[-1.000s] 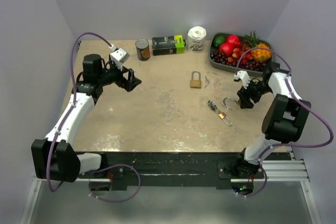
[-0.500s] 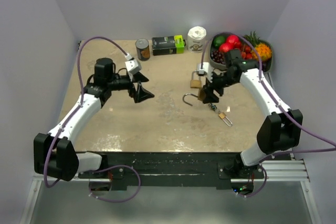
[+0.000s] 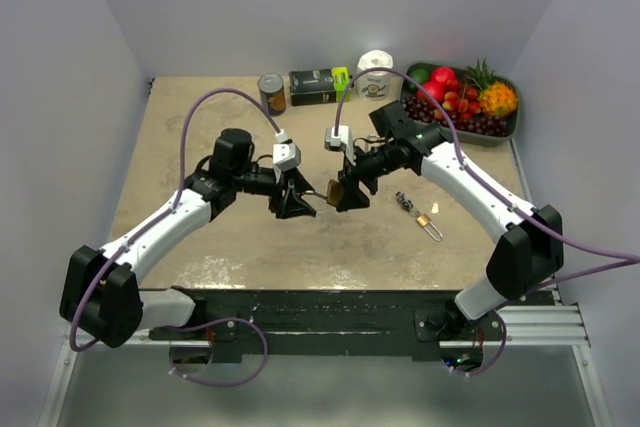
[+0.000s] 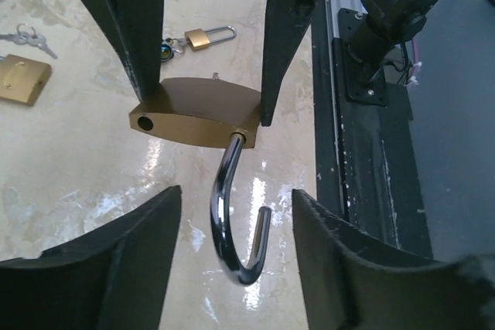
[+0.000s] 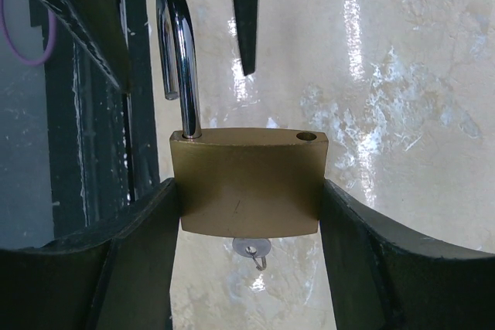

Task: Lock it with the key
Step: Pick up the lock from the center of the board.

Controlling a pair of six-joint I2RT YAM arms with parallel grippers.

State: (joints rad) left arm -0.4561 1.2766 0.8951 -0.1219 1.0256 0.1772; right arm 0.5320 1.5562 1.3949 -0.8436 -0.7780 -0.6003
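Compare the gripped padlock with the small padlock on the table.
The held padlock is clamped in the air by the right gripper, shackle open; the small padlock lies flat on the table. The held padlock is larger than the small padlock. Both have brass bodies and silver shackles.

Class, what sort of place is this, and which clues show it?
Probably a robot test cell: plain walls around a table, two arms bolted at its edge, staged can and fruit tray.
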